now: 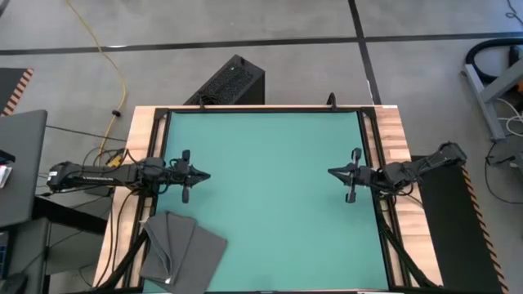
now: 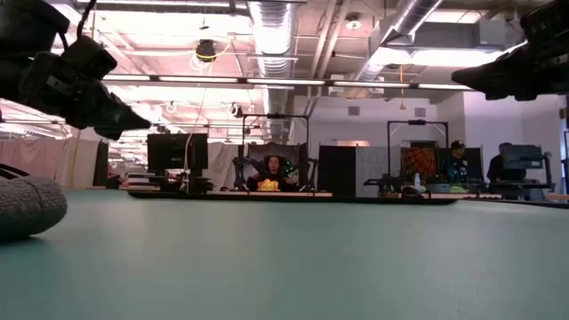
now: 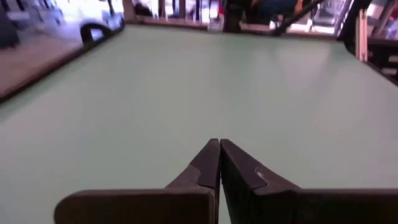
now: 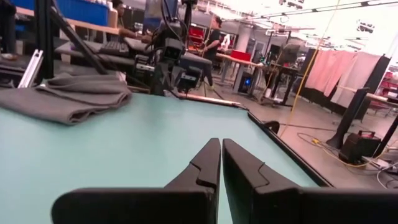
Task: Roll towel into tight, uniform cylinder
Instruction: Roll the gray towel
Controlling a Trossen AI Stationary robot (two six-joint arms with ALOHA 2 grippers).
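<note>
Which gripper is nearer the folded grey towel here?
Left. The left gripper hovers just beyond the towel at the mat's left side; the right gripper sits across the mat, much farther away.

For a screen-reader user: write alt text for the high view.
A folded dark grey towel lies unrolled at the near left corner of a teal mat. Above the mat's left and right edges, the left gripper and right gripper hover shut and empty, tips pointing at each other.

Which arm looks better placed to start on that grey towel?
Probably the left. The towel lies folded at the mat's left near corner, close to the left gripper; the right gripper waits across the mat.
</note>
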